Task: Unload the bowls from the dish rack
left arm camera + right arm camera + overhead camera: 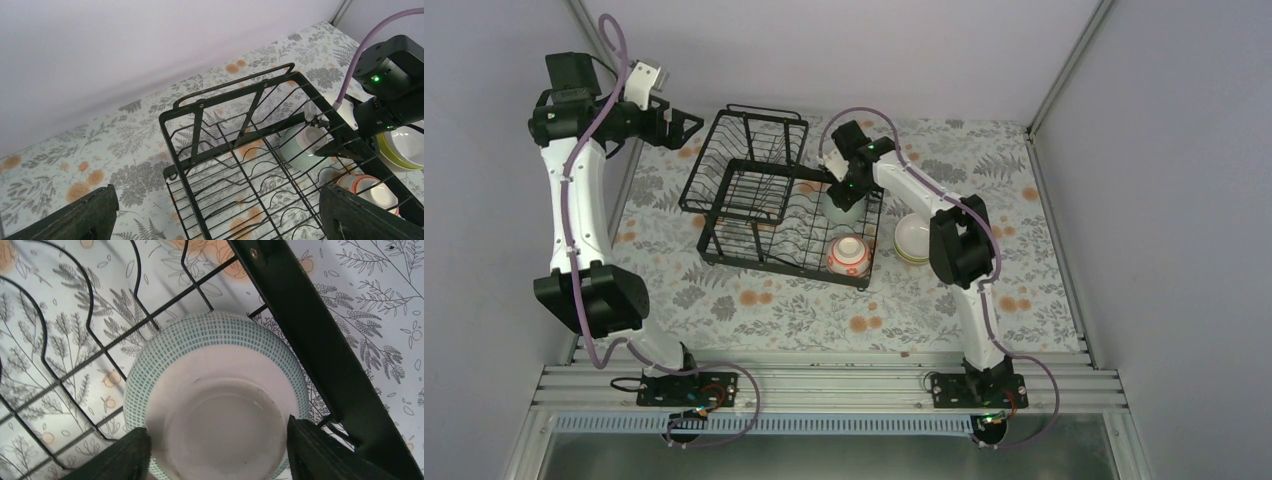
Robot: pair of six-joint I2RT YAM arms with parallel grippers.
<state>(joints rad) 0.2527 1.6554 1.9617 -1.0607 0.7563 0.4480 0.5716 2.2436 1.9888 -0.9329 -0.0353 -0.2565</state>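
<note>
The black wire dish rack (769, 266) stands mid-table. A pale green bowl (845, 210) lies tilted at the rack's far right end, its base toward my right wrist camera (215, 405). My right gripper (844, 192) reaches down over it, and its fingers (125, 460) are closing around the bowl's base. A white bowl with a red-orange pattern (849, 256) sits in the rack's near right corner. A white bowl (912, 240) stacked on a yellow-green one rests on the table just right of the rack. My left gripper (688, 125) hangs open and empty, high at the far left.
The left wrist view looks down on the rack (170, 145), the green bowl (300, 150), the patterned bowl (372, 187) and the stacked bowls (406, 147). The rack's thick frame bar (306, 325) runs close beside my right finger. Walls enclose the floral tablecloth (754, 310).
</note>
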